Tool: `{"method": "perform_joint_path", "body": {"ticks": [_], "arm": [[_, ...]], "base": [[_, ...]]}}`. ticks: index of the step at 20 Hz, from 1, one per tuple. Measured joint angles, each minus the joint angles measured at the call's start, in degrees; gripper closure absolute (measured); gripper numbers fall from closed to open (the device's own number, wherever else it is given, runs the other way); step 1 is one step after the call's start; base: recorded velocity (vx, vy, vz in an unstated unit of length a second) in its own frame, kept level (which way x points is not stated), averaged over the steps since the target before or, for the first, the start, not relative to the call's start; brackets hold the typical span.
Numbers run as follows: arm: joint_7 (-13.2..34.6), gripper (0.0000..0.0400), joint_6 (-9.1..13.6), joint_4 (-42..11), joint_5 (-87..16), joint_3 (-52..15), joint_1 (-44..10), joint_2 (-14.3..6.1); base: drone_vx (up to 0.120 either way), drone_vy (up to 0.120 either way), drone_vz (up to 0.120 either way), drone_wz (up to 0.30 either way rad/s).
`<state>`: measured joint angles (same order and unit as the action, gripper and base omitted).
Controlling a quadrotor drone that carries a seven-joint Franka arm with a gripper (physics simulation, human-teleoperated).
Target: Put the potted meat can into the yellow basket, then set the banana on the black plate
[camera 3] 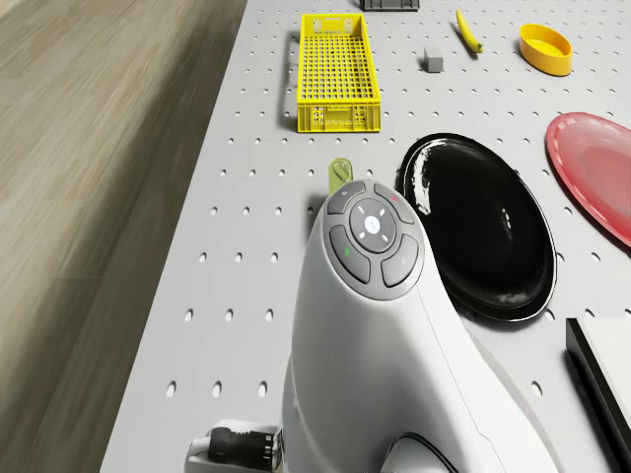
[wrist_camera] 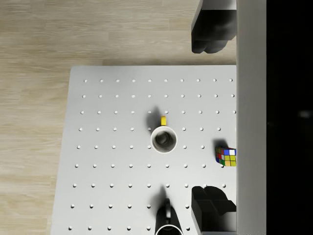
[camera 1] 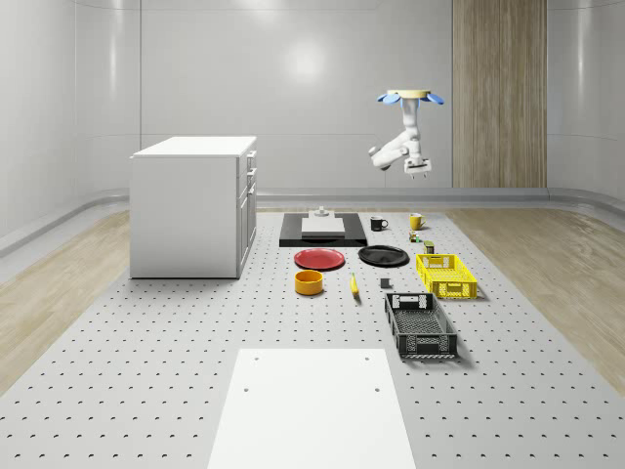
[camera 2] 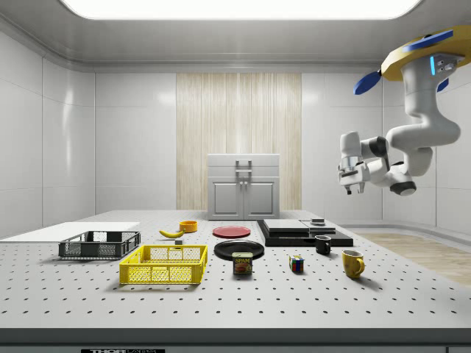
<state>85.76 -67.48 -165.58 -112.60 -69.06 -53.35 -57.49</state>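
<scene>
the drone [camera 1: 411,96] hovers high above the far end of the perforated table [camera 1: 195,322], its gripper [camera 1: 418,172] spread open and holding nothing, above the yellow mug [wrist_camera: 164,138]. the potted meat can [camera 2: 242,262] stands just beside the yellow basket [camera 2: 163,264], between it and the rubik's cube [camera 2: 296,263]. the banana [camera 1: 354,284] lies near the orange bowl [camera 1: 309,281], apart from the black plate [camera 1: 383,256]. two mugs, yellow and black mug [camera 1: 378,224]; two plates, black and red plate [camera 1: 319,258]; two baskets, yellow and black basket [camera 1: 420,325]

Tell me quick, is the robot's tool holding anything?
Tool: open and empty, high above the yellow mug; the drone hovers over that end of the table.
</scene>
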Motion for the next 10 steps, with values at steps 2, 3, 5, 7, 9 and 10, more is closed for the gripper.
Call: {"method": "perform_joint_path", "body": {"ticks": [2, 3, 5, 7, 9, 10], "arm": [[1.2, 0.0000, 0.5, -0.2, -0.6, -0.9, -1.8, -0.9], [1.7, 0.0000, 0.6, -0.3, -0.8, -1.3, -2.6, -1.3], [2.5, 0.0000, 0.7, -0.3, -1.0, -1.9, -3.7, -2.2], [3.2, 0.0000, 0.6, -0.3, -1.0, -2.4, -4.6, -2.9], [3.7, 0.0000, 0.4, -0.3, -0.9, -2.8, -5.3, -3.6], [3.9, 0.0000, 0.2, -0.3, -0.8, -3.0, -5.6, -4.0]], "base": [[0.120, 0.000, -0.120, 0.000], [0.120, 0.000, -0.120, 0.000], [0.120, 0.000, -0.120, 0.000], [0.120, 0.000, -0.120, 0.000], [0.120, 0.000, -0.120, 0.000], [0.120, 0.000, -0.120, 0.000]]}}
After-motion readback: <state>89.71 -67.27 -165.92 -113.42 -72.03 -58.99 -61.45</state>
